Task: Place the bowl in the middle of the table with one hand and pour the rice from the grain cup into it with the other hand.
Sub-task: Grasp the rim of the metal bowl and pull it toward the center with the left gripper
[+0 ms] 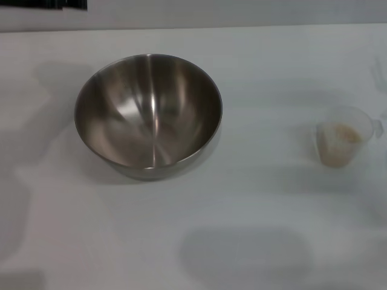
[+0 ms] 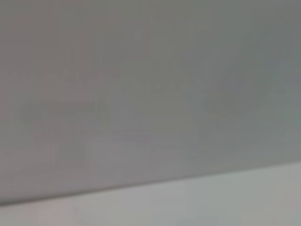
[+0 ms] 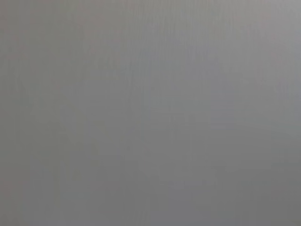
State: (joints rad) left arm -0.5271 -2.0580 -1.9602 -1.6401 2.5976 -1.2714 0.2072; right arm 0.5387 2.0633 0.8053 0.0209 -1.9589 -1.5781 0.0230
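Note:
The stainless-steel bowl [image 1: 148, 115] stands upright and empty on the white table [image 1: 254, 199], left of the middle. The clear plastic grain cup [image 1: 344, 136] stands upright at the right, with pale rice [image 1: 343, 136] inside it and its small lip toward the right edge. Bowl and cup are well apart. Only the left gripper shows in the head view. Both wrist views show only a plain grey surface and, in the left one, the white table's edge, with no fingers and none of the task's things.
The table's far edge meets a grey wall along the top of the head view [image 1: 242, 15]. The dark left gripper sits at the top left corner. Soft shadows lie on the table at the front and left.

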